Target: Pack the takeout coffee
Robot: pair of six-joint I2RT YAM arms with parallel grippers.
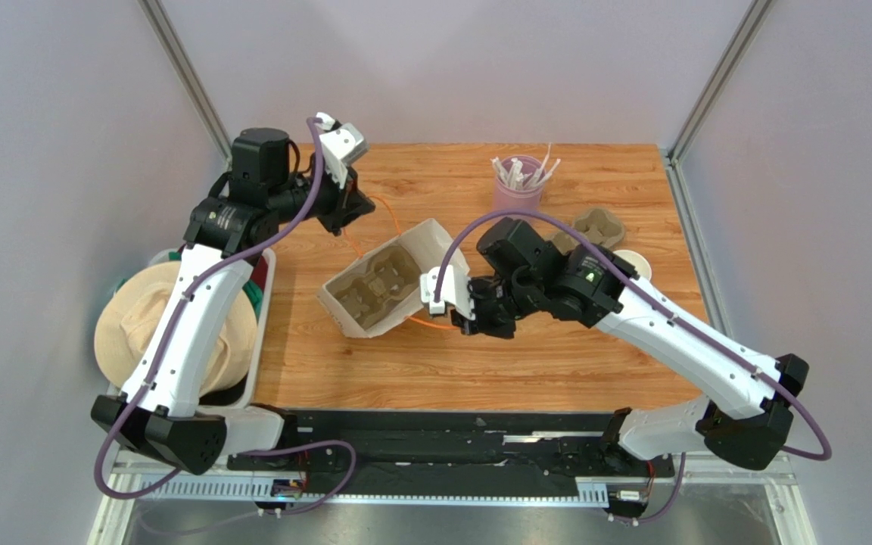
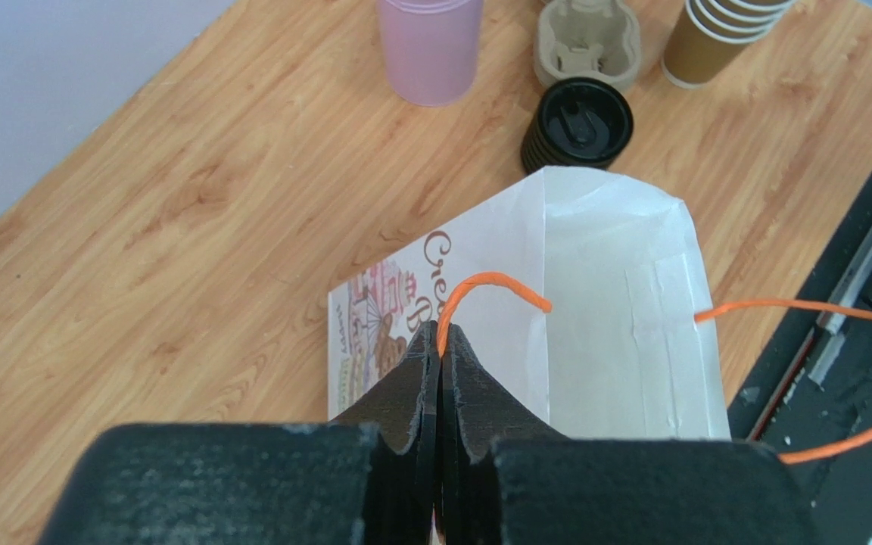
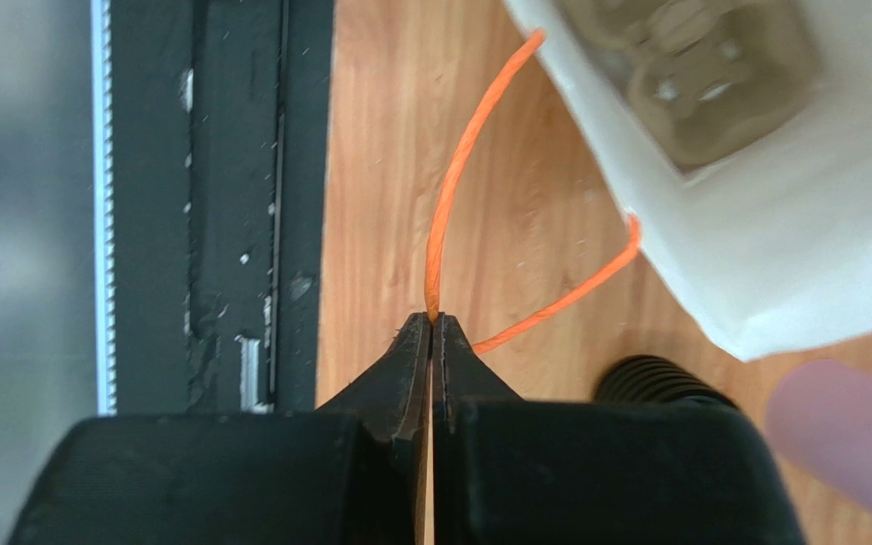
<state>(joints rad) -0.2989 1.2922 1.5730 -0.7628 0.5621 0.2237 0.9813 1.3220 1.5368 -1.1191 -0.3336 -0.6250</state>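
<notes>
Pinching a thin orange cord handle (image 2: 486, 278), our left tool (image 2: 441, 341) has its fingers pressed together on it. Our right tool (image 3: 432, 324) grips the 2nd orange handle (image 3: 452, 193) the same way. Both cords run to 1 white paper bag (image 2: 623, 295), open on the wooden surface (image 2: 179, 227), with a grey pulp cup carrier (image 1: 378, 290) inside. Just past the bag stands a ribbed black lid-topped stack (image 2: 575, 123). The kraft-brown coffee cups are beside it.

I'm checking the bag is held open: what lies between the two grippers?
The open white bag, with a pulp tray inside, as the top view shows; left gripper and right gripper each pinch an orange handle.
</notes>
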